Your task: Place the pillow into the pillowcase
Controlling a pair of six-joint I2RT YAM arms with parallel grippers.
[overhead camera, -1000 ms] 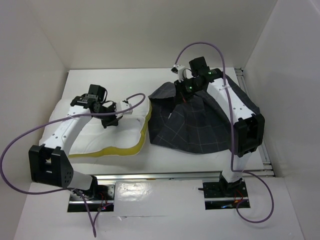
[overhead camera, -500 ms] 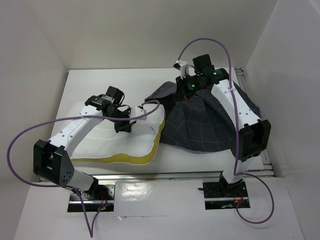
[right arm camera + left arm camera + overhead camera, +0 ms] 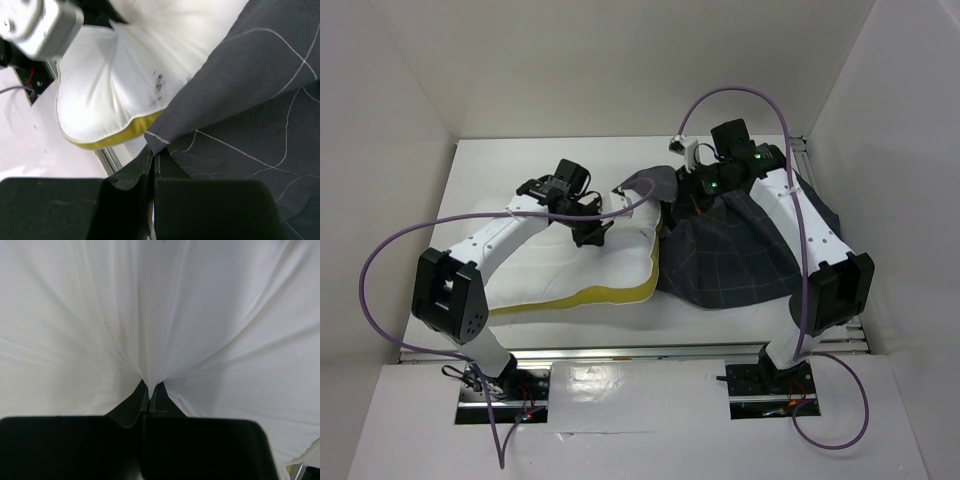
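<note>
The white pillow [image 3: 570, 265] with a yellow band along its near edge lies left of centre on the table. Its right end touches the raised mouth of the dark grid-patterned pillowcase [image 3: 740, 255]. My left gripper [image 3: 595, 232] is shut on a pinch of the pillow's white cover [image 3: 150, 340] near its right end. My right gripper [image 3: 682, 203] is shut on the pillowcase's upper hem [image 3: 165, 132] and holds that edge lifted above the table. In the right wrist view the pillow [image 3: 115, 75] sits just beyond that hem.
White enclosure walls [image 3: 400, 90] surround the table on the left, back and right. A metal rail [image 3: 640, 352] runs along the table's near edge. Purple cables [image 3: 380, 270] loop off both arms.
My left gripper has dragged the pillow to the right, up to the pillowcase mouth. My right gripper has risen slightly, holding the hem raised, and the pillowcase has bunched rightward.
</note>
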